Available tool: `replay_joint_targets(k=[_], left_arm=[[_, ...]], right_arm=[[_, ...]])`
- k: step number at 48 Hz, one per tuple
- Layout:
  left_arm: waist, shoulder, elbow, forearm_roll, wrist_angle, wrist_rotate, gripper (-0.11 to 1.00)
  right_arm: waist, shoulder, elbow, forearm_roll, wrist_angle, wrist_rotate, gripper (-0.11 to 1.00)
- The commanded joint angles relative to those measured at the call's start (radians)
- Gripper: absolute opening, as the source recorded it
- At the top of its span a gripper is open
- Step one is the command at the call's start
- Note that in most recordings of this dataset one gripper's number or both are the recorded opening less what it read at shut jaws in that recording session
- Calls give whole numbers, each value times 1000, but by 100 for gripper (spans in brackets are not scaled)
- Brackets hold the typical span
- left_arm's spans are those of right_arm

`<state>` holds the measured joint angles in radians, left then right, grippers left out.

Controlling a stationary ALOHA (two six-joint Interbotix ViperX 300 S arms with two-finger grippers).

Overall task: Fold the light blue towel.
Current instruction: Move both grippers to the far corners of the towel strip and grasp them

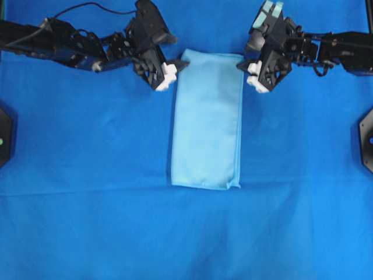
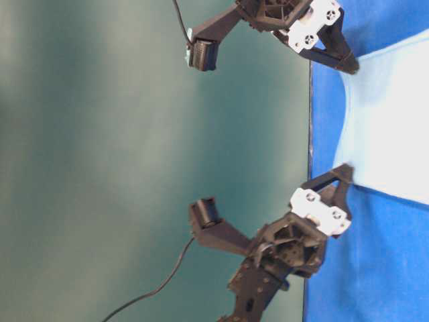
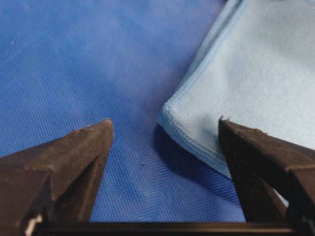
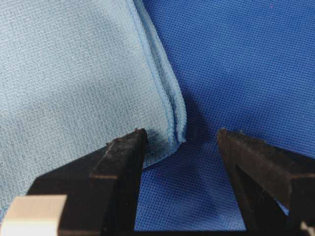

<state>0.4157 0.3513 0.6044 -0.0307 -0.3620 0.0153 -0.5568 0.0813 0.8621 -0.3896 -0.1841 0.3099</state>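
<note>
Both grippers wide, nothing held — at the towel's far corners.
Towel (image 1: 207, 119) long axis runs 12–6; left gripper (image 1: 178, 69) at 11, right gripper (image 1: 243, 65) at 1 — equally near.

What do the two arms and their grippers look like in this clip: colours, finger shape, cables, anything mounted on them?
Both arms are matte black, with open framework links. Each gripper, the left gripper and the right gripper, has white blocks at the base of two black, wedge-shaped fingers that taper to blunt tips. A thin black cable loops over the left arm. Pale blue pieces sit on the right arm's wrist.
</note>
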Motion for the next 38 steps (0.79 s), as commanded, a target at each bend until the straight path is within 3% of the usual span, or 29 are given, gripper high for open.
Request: replay_joint_targets(k=[1, 13, 17, 21, 23, 31, 38], left_arm=[[0, 0, -15, 0, -8, 2, 80], [0, 9, -5, 2, -6, 2, 76], [0, 12, -5, 0, -3, 2, 69], [-6, 15, -2, 0, -3, 2, 49], [-9, 15, -2, 2, -3, 2, 38], [-26, 15, 5, 2, -3, 3, 3], [-28, 6, 12, 2, -2, 3, 2]], right_arm=[[0, -9, -12, -2, -11, -2, 62], [0, 26, -9, -2, -49, -2, 53], [0, 40, -12, -2, -60, -2, 36], [0, 44, -11, -2, -66, -2, 11], [0, 44, -8, -2, -67, -2, 3], [0, 44, -6, -2, -64, -2, 3], [0, 37, -11, -2, -61, 0, 3]])
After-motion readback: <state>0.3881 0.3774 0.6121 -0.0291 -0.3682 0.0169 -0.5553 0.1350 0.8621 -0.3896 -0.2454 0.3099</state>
